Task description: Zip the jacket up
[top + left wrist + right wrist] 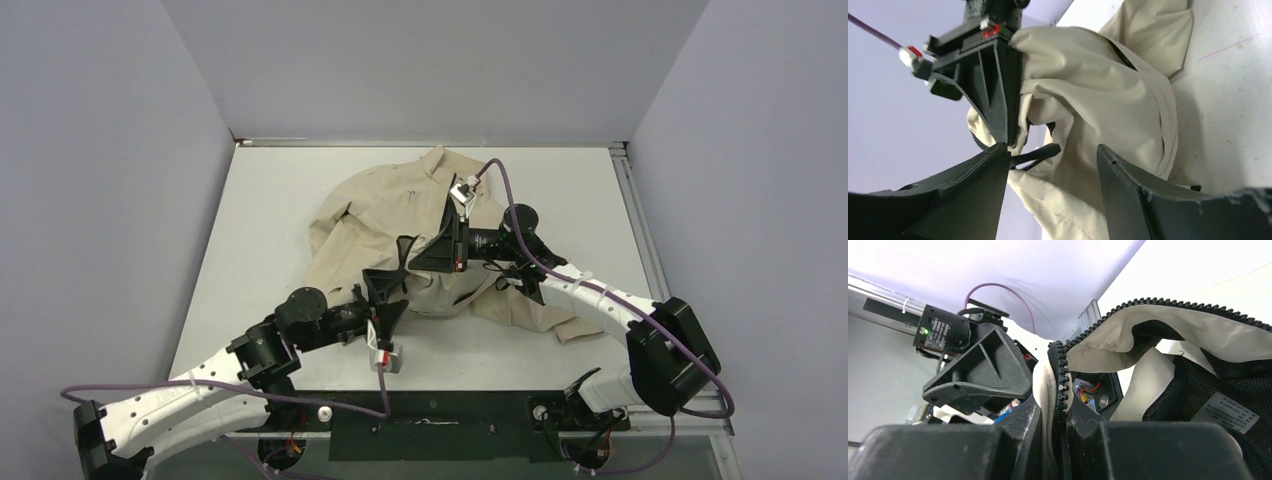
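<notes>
The beige jacket [385,205] lies crumpled mid-table, and its black mesh lining [1233,375] and black zipper teeth [1168,305] show in the right wrist view. My right gripper [420,255] is shut on the jacket's zipper edge [1060,385], with cream fabric and teeth pinched between its jaws [1055,407]. My left gripper [388,280] is open just below it. In the left wrist view its fingers [983,185] stand apart around beige fabric [1088,100], and a black zipper end [1035,155] sits beside the left finger, held by nothing.
A grey-white label [1230,412] is sewn on the lining. The white table [260,250] is bounded by grey walls and a metal rail [635,220] on the right. The two grippers are very close together over the jacket's lower front.
</notes>
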`<act>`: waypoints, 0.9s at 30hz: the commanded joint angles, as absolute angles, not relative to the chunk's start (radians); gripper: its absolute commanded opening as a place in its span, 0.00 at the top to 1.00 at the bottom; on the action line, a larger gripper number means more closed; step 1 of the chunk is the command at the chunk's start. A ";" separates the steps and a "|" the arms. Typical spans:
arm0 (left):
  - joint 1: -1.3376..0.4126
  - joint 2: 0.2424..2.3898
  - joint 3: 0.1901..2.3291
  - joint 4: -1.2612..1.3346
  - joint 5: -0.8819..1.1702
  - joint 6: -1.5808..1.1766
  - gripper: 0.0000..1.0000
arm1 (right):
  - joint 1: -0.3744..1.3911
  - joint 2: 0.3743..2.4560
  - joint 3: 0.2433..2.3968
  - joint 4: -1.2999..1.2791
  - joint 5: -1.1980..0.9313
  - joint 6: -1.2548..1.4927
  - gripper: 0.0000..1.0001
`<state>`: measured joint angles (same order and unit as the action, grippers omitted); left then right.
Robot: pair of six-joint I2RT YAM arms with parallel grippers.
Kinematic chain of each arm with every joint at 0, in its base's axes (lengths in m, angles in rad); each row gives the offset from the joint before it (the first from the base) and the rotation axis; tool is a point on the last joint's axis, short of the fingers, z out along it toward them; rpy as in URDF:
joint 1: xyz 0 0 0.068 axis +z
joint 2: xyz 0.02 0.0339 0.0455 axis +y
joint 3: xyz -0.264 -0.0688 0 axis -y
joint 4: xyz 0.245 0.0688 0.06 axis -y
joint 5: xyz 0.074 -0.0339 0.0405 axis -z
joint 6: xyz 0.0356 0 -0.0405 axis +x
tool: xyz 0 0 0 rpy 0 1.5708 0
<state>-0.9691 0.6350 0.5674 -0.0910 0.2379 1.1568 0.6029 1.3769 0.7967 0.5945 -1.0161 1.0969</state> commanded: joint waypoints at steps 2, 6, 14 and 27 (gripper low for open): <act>-1.026 0.705 0.517 0.192 -0.114 1.040 0.39 | 0.623 1.372 0.850 0.699 -1.005 1.125 0.95; -1.026 0.698 0.487 0.264 -0.205 1.069 0.39 | 0.623 1.361 0.850 0.679 -1.002 1.115 0.95; -1.026 0.557 0.448 0.224 -0.073 1.005 0.38 | 0.623 1.367 0.858 0.678 -1.005 1.114 0.95; -1.022 0.695 0.497 0.304 -0.150 0.887 0.38 | 0.628 1.355 0.859 0.678 -1.004 1.116 0.95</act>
<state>-1.0241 0.6724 0.4385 0.1905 -0.1005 0.9466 0.6170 1.3853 0.8139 0.6052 -1.0027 1.1103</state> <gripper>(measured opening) 0.619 0.087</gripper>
